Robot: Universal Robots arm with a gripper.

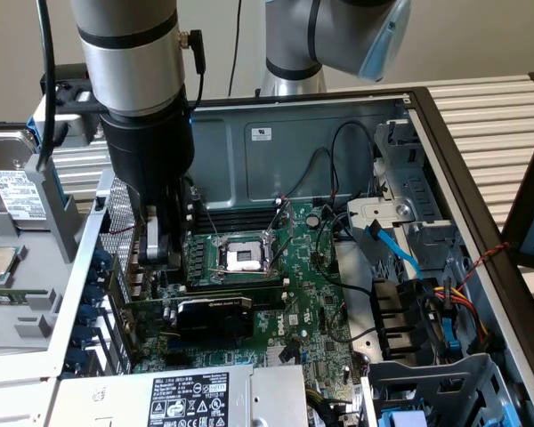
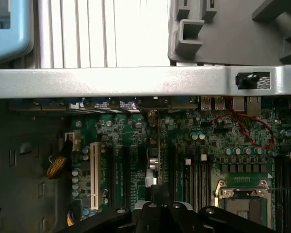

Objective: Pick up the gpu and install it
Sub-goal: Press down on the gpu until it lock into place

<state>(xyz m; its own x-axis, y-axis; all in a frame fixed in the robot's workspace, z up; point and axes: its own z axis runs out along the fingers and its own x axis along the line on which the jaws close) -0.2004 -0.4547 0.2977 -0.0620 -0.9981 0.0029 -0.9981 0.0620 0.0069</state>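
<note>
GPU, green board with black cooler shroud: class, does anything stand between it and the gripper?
Nothing visible does. The gripper hangs close above the green, black-shrouded GPU card, which stands on edge on the large green motherboard.

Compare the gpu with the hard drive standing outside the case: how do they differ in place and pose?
The gpu sits inside the case, on the motherboard; the hard drive stands outside, at the exterior view's left, in a grey holder. The gpu shows a black shroud; the hard drive shows a silver body with a white label. The gripper is just above the gpu, away from the hard drive.
</note>
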